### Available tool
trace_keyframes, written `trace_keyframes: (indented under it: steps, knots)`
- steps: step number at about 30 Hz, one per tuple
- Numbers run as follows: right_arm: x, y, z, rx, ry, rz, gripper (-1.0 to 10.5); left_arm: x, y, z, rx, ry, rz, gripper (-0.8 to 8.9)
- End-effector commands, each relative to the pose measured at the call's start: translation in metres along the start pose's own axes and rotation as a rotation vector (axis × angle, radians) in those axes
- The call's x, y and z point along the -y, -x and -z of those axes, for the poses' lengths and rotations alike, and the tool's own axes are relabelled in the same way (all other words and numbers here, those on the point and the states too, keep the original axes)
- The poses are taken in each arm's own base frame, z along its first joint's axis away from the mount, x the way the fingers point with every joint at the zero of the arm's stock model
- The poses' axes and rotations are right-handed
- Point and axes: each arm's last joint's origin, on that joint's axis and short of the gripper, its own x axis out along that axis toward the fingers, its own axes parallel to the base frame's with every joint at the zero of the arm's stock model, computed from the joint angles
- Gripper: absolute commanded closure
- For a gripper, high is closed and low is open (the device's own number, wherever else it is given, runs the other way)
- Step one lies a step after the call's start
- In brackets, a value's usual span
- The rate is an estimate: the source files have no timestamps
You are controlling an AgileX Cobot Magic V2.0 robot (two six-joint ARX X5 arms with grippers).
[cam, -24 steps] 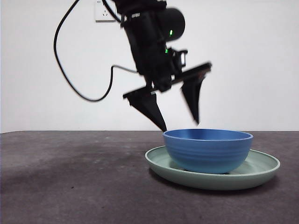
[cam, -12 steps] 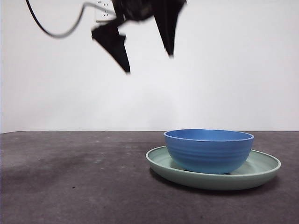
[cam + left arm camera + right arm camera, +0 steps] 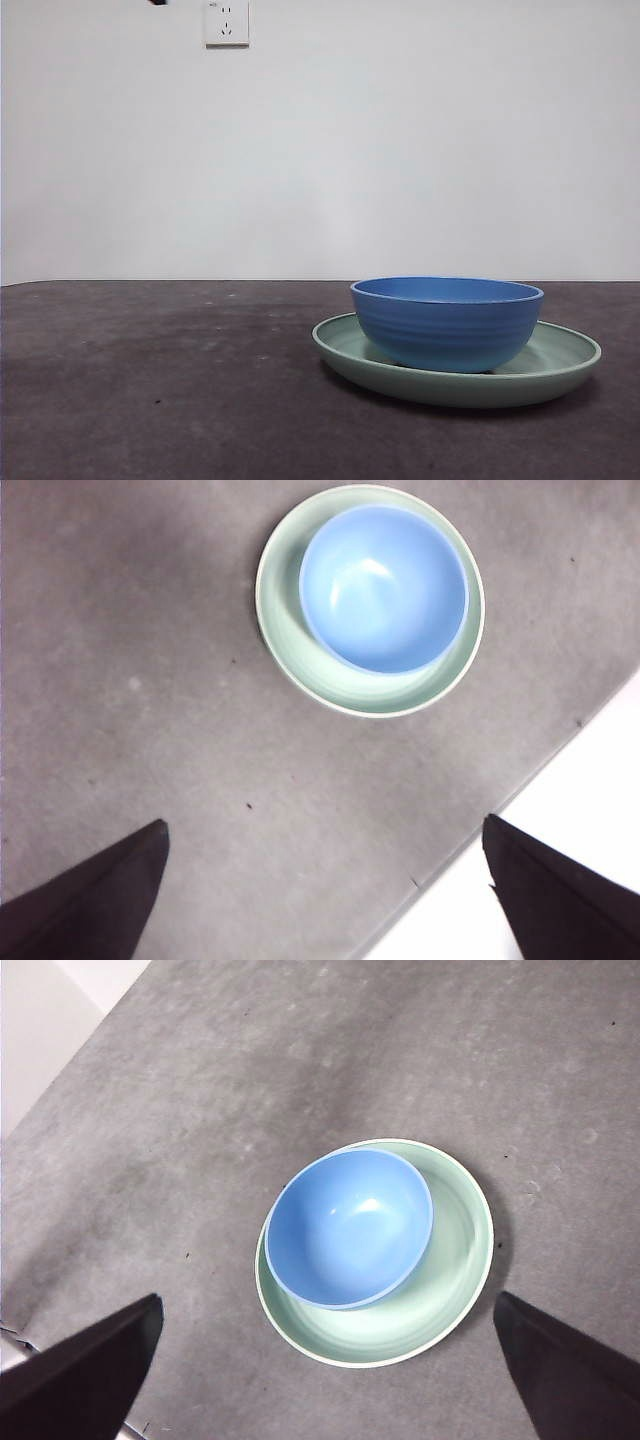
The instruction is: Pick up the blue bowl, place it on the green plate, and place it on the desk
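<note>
The blue bowl (image 3: 446, 321) stands upright inside the green plate (image 3: 560, 360), off-centre toward one side of it, on the dark desk (image 3: 150, 380). From above, the bowl (image 3: 383, 585) (image 3: 349, 1226) is empty and the plate (image 3: 300, 655) (image 3: 460, 1250) rings it. My left gripper (image 3: 325, 895) hangs high above the desk, open, with nothing between its jaws. My right gripper (image 3: 330, 1380) is also high up and open, holding nothing. In the front view only a small black tip (image 3: 157, 2) shows at the top edge.
A white wall socket (image 3: 226, 22) sits on the back wall. The desk's edge (image 3: 480, 825) runs near the plate, with pale floor beyond it. Another desk edge (image 3: 70, 1050) lies farther off on the other side.
The open gripper that hung just above the bowl's rim has risen up and leftward out of the front view. Bowl and plate have stayed in place.
</note>
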Motion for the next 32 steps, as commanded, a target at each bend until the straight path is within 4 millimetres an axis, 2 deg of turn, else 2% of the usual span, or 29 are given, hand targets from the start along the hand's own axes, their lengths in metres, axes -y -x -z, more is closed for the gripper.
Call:
trace_keyframes:
  steps: [1, 9, 14, 24, 32]
  knots:
    - [0.000, 0.001, -0.004, 0.007, -0.001, 0.016, 3.1, 0.000, 0.001, 0.029, 0.066, -0.031, -0.005, 3.09]
    - [0.012, -0.014, -0.003, -0.116, -0.084, 0.084, 3.1, -0.001, 0.003, 0.113, 0.171, -0.046, -0.004, 3.10]
    - [0.023, -0.029, -0.006, -0.189, -0.131, 0.085, 3.1, -0.001, 0.003, 0.146, 0.202, -0.051, -0.004, 3.13]
    - [0.042, -0.057, -0.009, -0.311, -0.214, 0.092, 3.1, 0.001, 0.017, 0.160, 0.286, -0.052, -0.003, 3.13]
    - [0.064, -0.100, -0.011, -0.425, -0.191, 0.184, 3.2, 0.001, 0.019, 0.161, 0.293, -0.053, -0.003, 3.13]
